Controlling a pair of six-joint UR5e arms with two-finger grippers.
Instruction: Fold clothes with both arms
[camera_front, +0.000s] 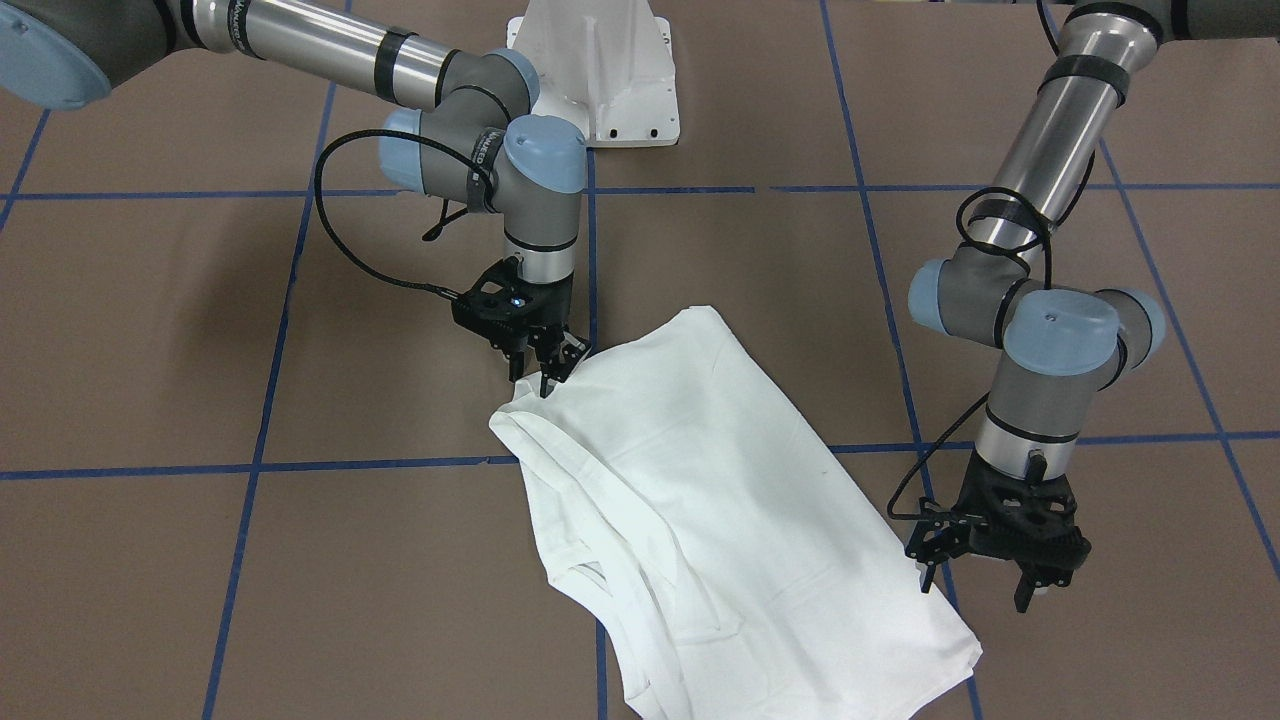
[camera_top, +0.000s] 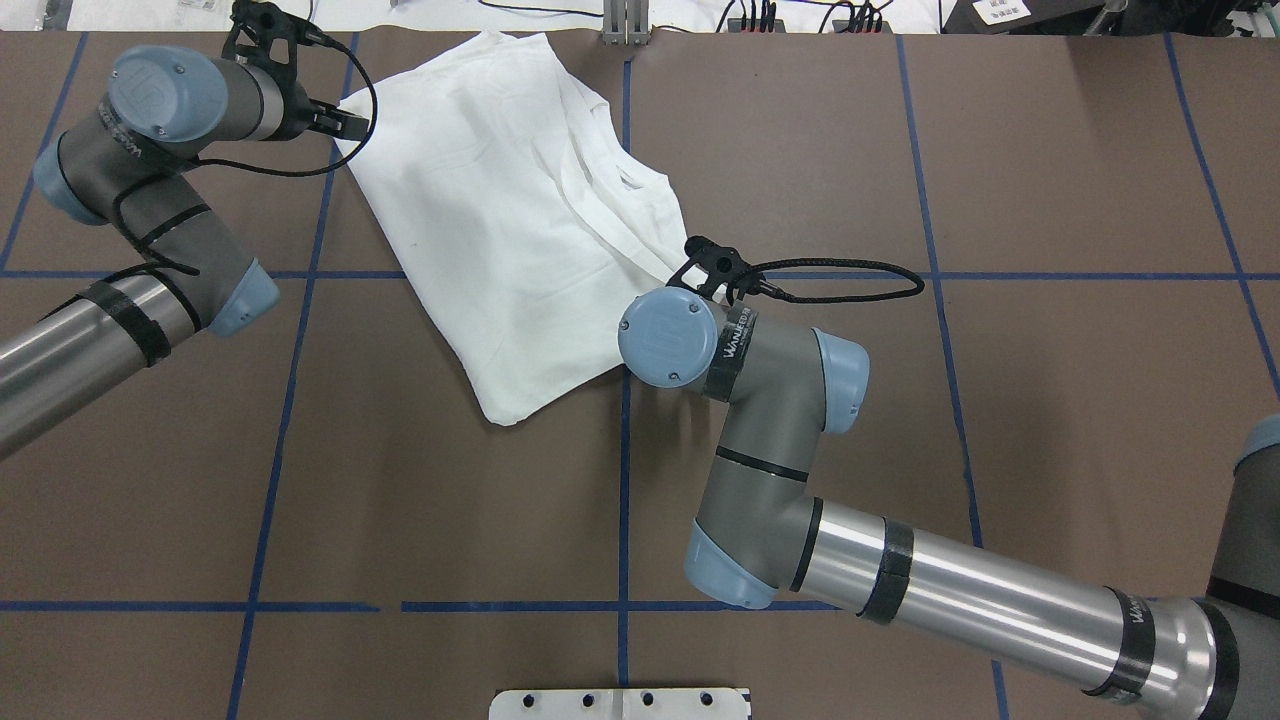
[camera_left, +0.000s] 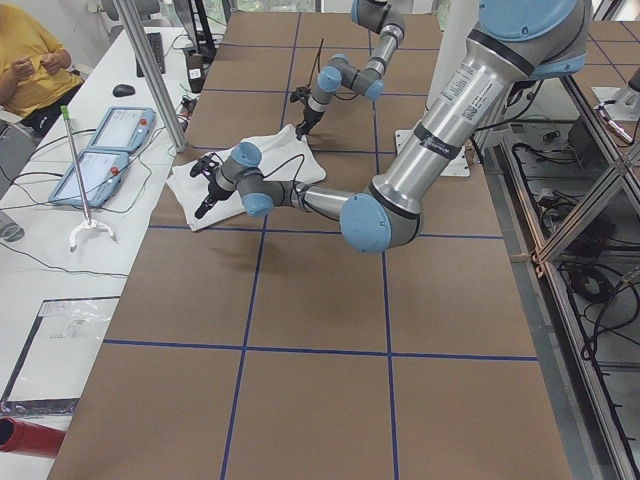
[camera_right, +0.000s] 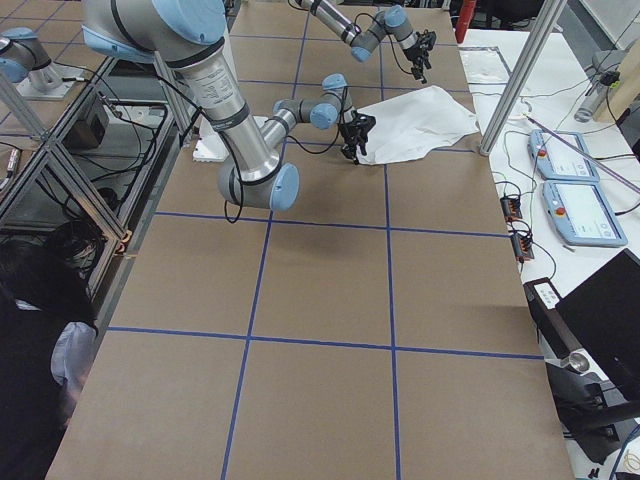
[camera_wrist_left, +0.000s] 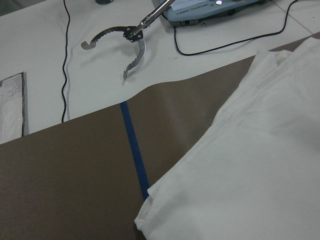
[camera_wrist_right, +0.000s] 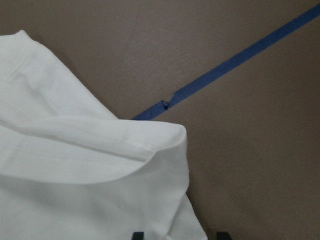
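Observation:
The clothes are one white shirt (camera_front: 720, 500), lying folded and slanted across the brown table (camera_front: 200, 330); it also shows from overhead (camera_top: 510, 230). No printed text is visible on the shirt. My right gripper (camera_front: 545, 375) is open, its fingertips (camera_wrist_right: 137, 235) standing on either side of the shirt's folded corner (camera_wrist_right: 160, 145). From overhead, the right wrist (camera_top: 668, 338) hides that gripper. My left gripper (camera_front: 1040, 590) hangs open and holds nothing, just off the shirt's opposite corner (camera_wrist_left: 150, 215), near the table's far edge. The left wrist view shows no fingers.
Blue tape lines (camera_front: 400, 465) cross the table. The white pedestal base (camera_front: 600, 70) stands at the robot's side. Beyond the far edge is a white bench with a metal reach tool (camera_wrist_left: 125, 45) and teach pendants (camera_left: 110, 130). A seated person (camera_left: 30, 60) is at that bench.

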